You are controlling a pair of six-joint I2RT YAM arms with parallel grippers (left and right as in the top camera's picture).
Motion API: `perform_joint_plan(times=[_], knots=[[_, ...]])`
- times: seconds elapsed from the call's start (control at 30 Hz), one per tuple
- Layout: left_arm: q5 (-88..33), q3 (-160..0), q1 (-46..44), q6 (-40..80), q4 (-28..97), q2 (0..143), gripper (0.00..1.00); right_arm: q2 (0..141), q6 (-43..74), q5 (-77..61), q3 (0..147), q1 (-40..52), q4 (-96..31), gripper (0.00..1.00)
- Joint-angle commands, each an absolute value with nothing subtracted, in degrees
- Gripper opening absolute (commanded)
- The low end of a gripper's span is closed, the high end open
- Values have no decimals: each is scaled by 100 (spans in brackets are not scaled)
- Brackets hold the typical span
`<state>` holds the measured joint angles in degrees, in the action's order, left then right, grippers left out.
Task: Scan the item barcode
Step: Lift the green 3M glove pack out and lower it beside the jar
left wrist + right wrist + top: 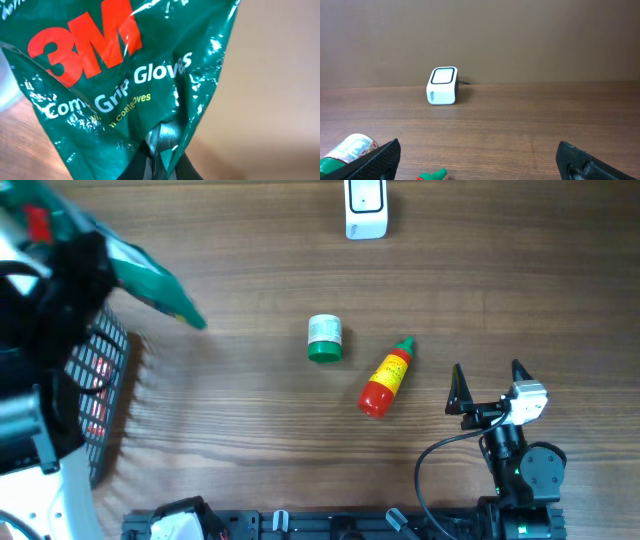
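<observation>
Green glove packet (125,75), printed "3M" in red and "Grip Gloves" in white, fills the left wrist view. Its crinkled film gathers to a narrow fold at the bottom edge. The left gripper (160,152) has its jaws pressed together on that fold, pinching the film between dark fingers.

From overhead, the glove packet (150,280) appears as a blurred green wedge at the upper left. It is held over the left part of the wooden table (250,460), well apart from the scanner.

A black mesh basket (105,375) stands at the table's left edge, partly hidden by the left arm, with red-printed contents too indistinct to name.

The right gripper (490,388) rests at the lower right with its jaws spread wide and nothing between them. In its own wrist view, the right gripper (480,165) shows two black fingertips at the frame's lower corners.

The white scanner (366,210), with a black-edged white panel on top, sits at the far edge of the table. It faces the right wrist camera (443,86), and a thin cable runs out behind it.

A red squeeze bottle (386,380) with a green cap lies on its side near the table centre, cap pointing up and to the right.

Just left of the bottle, a small green-lidded jar (324,339) also lies on the table, and the two do not touch.
</observation>
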<state>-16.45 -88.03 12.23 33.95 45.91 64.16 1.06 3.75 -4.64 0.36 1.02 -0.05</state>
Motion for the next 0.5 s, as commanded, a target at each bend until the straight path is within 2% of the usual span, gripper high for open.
perform_joint_plan(times=[0.0, 0.47], knots=[[-1706, -8803, 495, 2202, 4845, 6451, 4, 102, 316, -401, 32, 89, 8, 100], [-1638, -8803, -1234, 1474, 5616, 7599, 4, 102, 316, -401, 32, 89, 8, 100]])
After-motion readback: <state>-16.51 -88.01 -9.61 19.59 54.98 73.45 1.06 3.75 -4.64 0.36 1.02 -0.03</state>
